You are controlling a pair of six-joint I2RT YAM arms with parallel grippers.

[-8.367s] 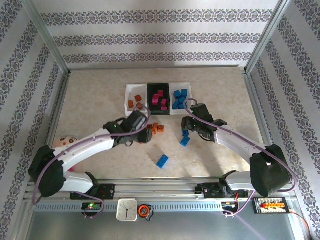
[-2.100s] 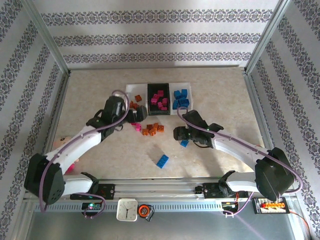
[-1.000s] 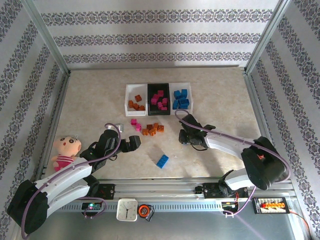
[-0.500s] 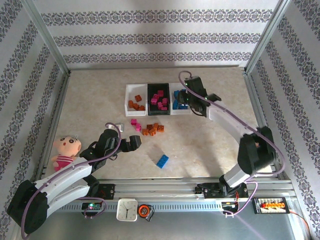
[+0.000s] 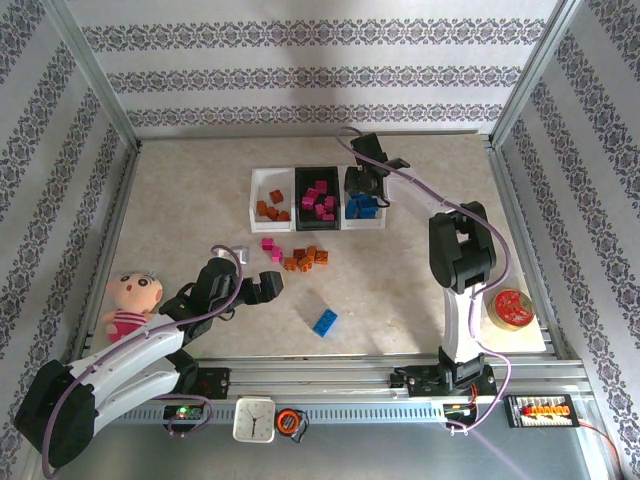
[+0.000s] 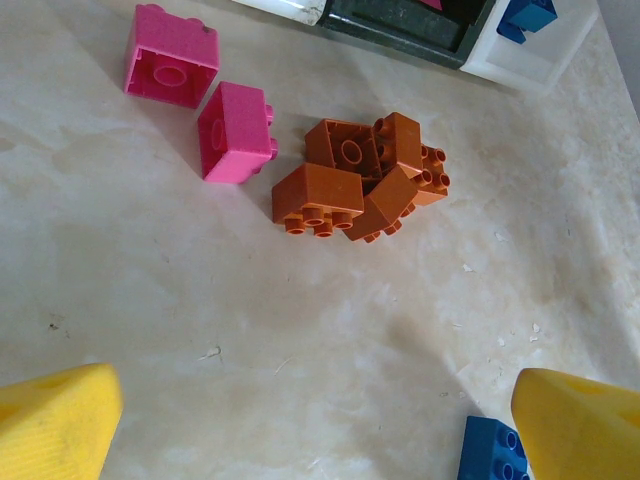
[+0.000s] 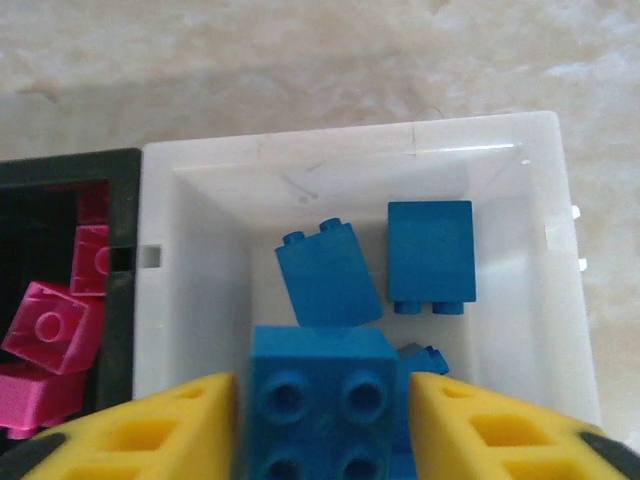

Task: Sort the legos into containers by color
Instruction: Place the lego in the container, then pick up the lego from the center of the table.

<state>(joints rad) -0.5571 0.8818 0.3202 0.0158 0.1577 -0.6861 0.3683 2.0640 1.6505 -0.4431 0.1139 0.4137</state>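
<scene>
Blue brick (image 7: 320, 400) in right claw (image 7: 322, 388) hangs between white bin's (image 7: 350, 135) walls.

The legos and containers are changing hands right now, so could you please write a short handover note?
Right gripper: opening around a blue lego above the right white bin, not yet released.
Left gripper: open, over the table near loose bricks.
Done: orange in the left white bin, pink in the black bin, blue in the right.
To do: two pink legos, an orange cluster and one blue brick on the table.
</scene>
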